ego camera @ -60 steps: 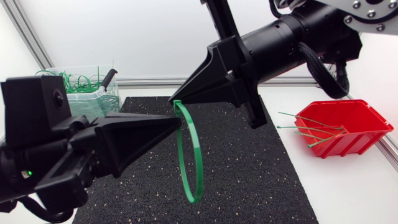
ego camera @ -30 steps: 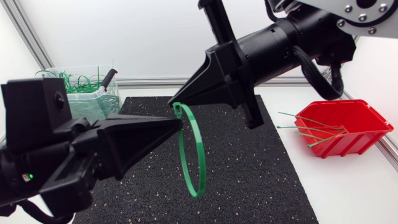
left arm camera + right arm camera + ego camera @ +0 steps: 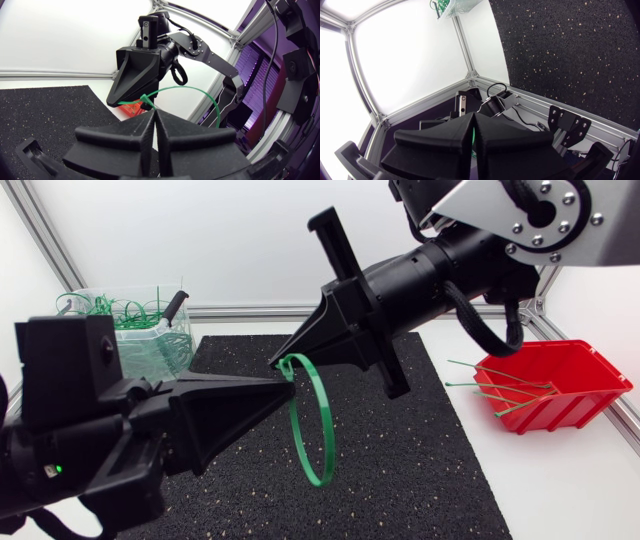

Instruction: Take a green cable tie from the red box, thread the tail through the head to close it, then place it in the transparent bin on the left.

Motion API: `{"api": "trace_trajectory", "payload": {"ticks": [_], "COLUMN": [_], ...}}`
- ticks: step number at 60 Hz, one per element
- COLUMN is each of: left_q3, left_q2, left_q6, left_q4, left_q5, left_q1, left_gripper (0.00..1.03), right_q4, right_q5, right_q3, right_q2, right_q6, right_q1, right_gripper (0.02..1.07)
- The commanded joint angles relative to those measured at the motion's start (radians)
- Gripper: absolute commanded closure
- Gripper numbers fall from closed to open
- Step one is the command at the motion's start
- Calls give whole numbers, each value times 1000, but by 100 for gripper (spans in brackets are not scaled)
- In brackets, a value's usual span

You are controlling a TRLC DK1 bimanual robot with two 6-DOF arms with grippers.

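The transparent bin [image 3: 135, 342] stood well behind the left claw [image 3: 287, 381], off to its outer side, with a tangle of green ties lying inside it. The left claw hung over the black mat [image 3: 420, 470]. Its two wedge fingers were pressed together, so that only a thin seam showed between them in its own wrist view. The head end of the green cable tie [image 3: 320, 430] was pinched at their very tips. From that grip the cable tie, closed into a loop, hung down below the tips over the mat. In the left wrist view it arched out ahead of the claw and round to one side. The right claw [image 3: 276, 363] pointed in from the opposite side, its tip just above the left claw's and meeting it at the tie's head. Its fingers were also closed together, and a sliver of green showed in the seam between them in the right wrist view, so it too gripped the cable tie. The red box [image 3: 575, 395] sat well back from the right claw, beside its arm, on the white table [image 3: 560, 490] off the mat. Several spare ties [image 3: 497, 388] lay in it, their straight tails poking out over the rim towards the mat.
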Motion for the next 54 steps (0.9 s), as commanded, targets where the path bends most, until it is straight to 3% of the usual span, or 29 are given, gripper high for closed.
{"api": "trace_trajectory", "payload": {"ticks": [1, 8, 12, 17, 20, 24, 27, 41, 54], "left_q3": [55, 63, 63, 80, 92, 109, 126, 139, 166], "left_q2": [-15, -1, 2, 15, 28, 38, 57, 80, 106], "left_q6": [17, 19, 20, 27, 30, 63, 108, 228, 364], "left_q4": [32, -13, -36, -83, -111, -163, -220, -350, -406], "left_q5": [53, 53, 54, 51, 48, 4, -56, -231, -317], "left_q1": [-33, -9, 2, 11, 25, 25, 24, 48, 238], "left_gripper": [100, 100, 100, 100, 100, 100, 100, 100, 100], "right_q4": [21, 4, -27, -143, -200, -220, -218, -191, -186], "right_q5": [54, 88, 96, 114, 162, 281, 358, 740, 1091], "right_q3": [-28, -5, 27, 84, 101, 89, 59, -23, -71], "right_q2": [19, -38, -63, -64, -61, -61, -63, -57, -29], "right_q6": [-14, -16, -46, -166, -234, -293, -339, -511, -703], "right_q1": [0, 8, 12, 26, 46, 95, 118, 123, 77], "right_gripper": [101, 99, 78, 38, 28, 25, 11, 9, 9]}}
